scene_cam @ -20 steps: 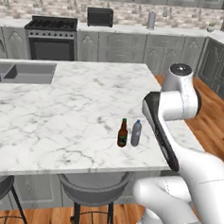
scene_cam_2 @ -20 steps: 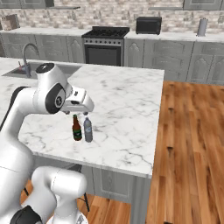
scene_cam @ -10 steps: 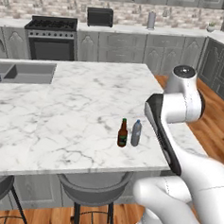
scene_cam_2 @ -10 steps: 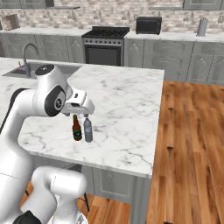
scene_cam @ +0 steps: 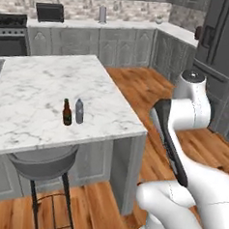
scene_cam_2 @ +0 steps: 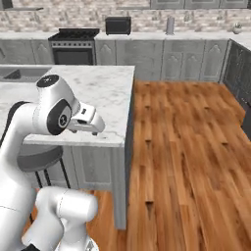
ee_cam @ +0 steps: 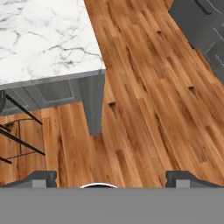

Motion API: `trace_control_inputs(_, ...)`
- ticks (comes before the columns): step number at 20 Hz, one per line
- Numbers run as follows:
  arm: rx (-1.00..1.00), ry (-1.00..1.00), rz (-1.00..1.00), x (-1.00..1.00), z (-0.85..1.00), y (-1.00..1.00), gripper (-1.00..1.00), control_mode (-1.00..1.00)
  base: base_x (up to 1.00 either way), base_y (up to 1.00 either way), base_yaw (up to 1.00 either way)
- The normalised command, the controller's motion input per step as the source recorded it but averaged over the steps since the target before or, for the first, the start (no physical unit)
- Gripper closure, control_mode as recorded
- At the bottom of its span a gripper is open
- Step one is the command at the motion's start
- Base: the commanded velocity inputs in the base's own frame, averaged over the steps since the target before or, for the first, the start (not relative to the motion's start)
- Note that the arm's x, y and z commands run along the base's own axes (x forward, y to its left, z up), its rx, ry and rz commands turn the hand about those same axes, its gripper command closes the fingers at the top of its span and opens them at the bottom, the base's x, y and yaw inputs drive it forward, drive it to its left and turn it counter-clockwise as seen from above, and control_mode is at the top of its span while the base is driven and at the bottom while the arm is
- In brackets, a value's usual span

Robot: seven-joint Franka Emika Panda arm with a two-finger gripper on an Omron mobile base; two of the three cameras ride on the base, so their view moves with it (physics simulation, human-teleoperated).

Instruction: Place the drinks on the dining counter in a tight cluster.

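Two of the drinks stand close together on the dining counter, near its front edge: a slim dark brown beer bottle and, just right of it, a small grey-blue bottle. My arm is folded up to the right of the counter's corner. In the right base view the hand hangs at that corner. In the hand view my gripper is open and holds nothing. Its fingertips stand wide apart over the wood floor, beside the counter's corner.
A round grey stool sits under the counter's front edge. Wood floor stretches to the right. Grey cabinets with a stove and a microwave line the back wall. A dark fridge stands at the far right.
The whole picture has shifted: the base has moved to the right, toward the counter's right end. The two bottles stand as before. The gripper is still open.
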Motion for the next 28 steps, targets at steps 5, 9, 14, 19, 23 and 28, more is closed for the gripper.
trace_control_inputs(5,0.00,0.00,0.00,0.00,0.00,0.00,-1.00,1.00,-0.02,-0.35,-0.85)
trace_control_inputs(9,0.00,0.00,0.00,0.00,0.00,0.00,-1.00,1.00,0.01,-0.20,-0.89)
trace_control_inputs(14,0.00,0.00,0.00,0.00,0.00,0.00,-1.00,1.00,0.02,-0.12,-0.88)
trace_control_inputs(19,0.00,0.00,0.00,0.00,0.00,0.00,-1.00,1.00,0.19,-0.27,-0.79)
trace_control_inputs(23,0.00,0.00,0.00,0.00,0.00,0.00,-1.00,1.00,0.82,-0.36,-0.48)
trace_control_inputs(28,0.00,0.00,0.00,0.00,0.00,0.00,-1.00,1.00,1.00,-0.03,-0.17)
